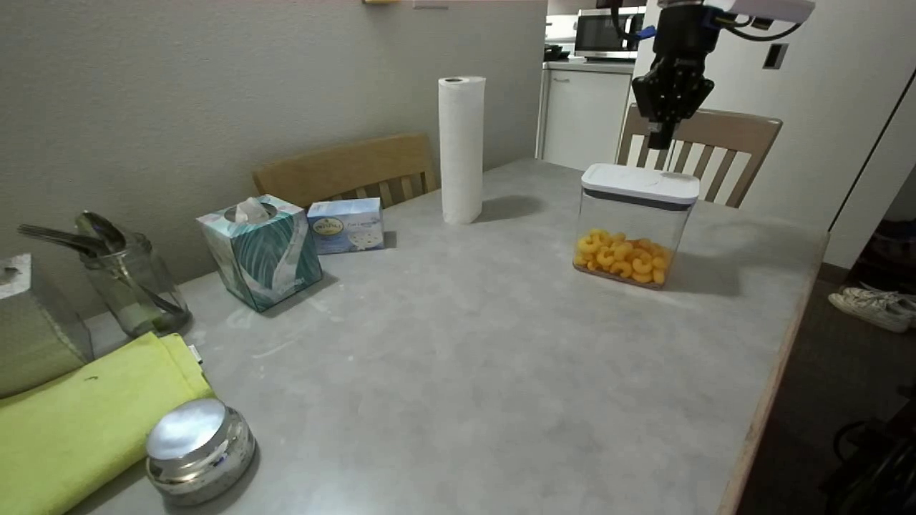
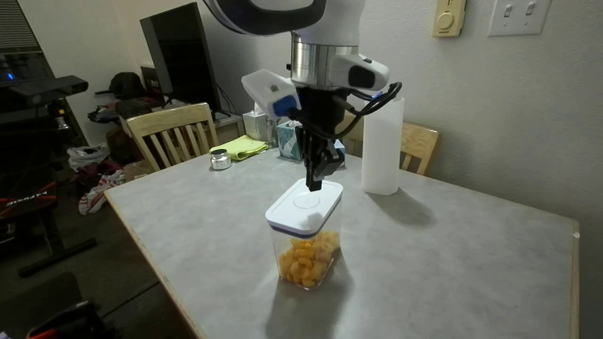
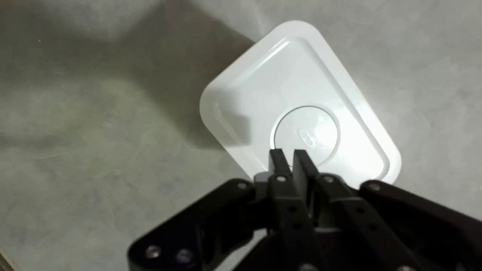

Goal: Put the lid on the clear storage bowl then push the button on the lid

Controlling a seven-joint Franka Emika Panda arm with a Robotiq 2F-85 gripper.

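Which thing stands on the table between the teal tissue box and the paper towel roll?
In an exterior view, a Twinings tea box stands there, nearer the tissue box.

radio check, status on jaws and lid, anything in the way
Jaws slightly parted, empty, above lid. Lid on clear storage bowl; button looks flush. Nothing visible between jaws and button.

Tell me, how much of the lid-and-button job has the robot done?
Done: the lid sits on the clear storage bowl, above the yellow-orange pieces.
Going on now: the gripper hovers over the lid, jaws slightly apart, holding nothing.
Left: at most, pushing the button. It looks level with the lid around it, so that may be done already, but I can't tell for sure.
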